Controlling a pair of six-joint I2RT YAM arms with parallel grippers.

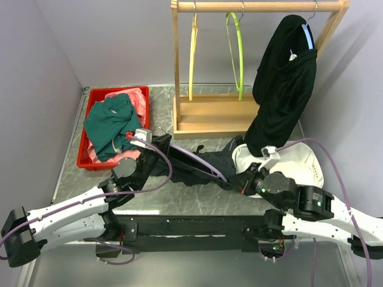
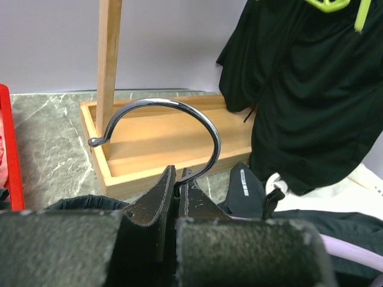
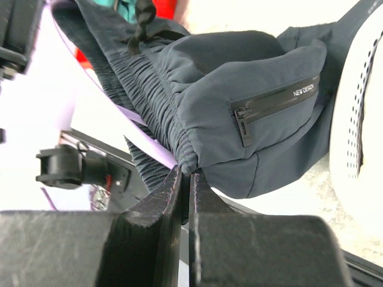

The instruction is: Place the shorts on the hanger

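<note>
Only L wrist cam shows claw (image 2: 178, 174) pinching hanger (image 2: 158, 101).

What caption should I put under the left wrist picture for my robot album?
Left gripper pinches the hanger just below its metal hook, in front of the wooden rack.

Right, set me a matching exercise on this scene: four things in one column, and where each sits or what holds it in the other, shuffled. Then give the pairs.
Things:
1. teal garment
2. yellow hanger
3. hanger hook
4. shorts

Places:
A. pinched in the right end effector
B. lying in the red bin
C. hanging on the wooden rail
D. pinched in the left end effector

Pairs: 1-B, 2-C, 3-D, 4-A.
</note>
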